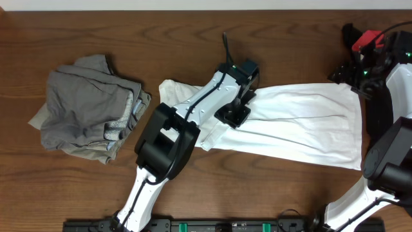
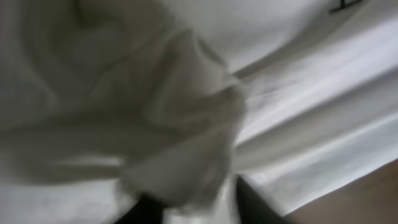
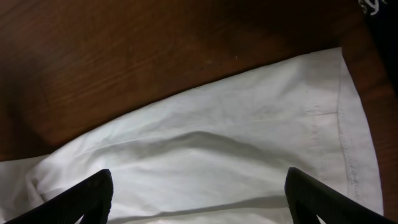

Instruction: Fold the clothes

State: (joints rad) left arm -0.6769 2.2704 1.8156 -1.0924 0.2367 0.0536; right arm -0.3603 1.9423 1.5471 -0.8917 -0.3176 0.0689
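A white T-shirt point(image 1: 302, 125) lies spread across the middle and right of the wooden table, plain side up. My left gripper point(image 1: 233, 115) is pressed onto its left half. In the left wrist view, a bunched fold of the white T-shirt point(image 2: 186, 124) sits pinched between its dark fingers point(image 2: 252, 202), and the picture is blurred. My right gripper point(image 3: 199, 205) hangs open just above the white T-shirt point(image 3: 217, 162) near its far right hem, with nothing between its fingertips point(image 3: 93, 193).
A crumpled pile of grey-khaki clothes point(image 1: 87, 109) sits at the left of the table point(image 1: 193, 38). A black-and-red piece point(image 1: 362, 38) lies at the far right corner beside the right arm. Bare wood runs along the back.
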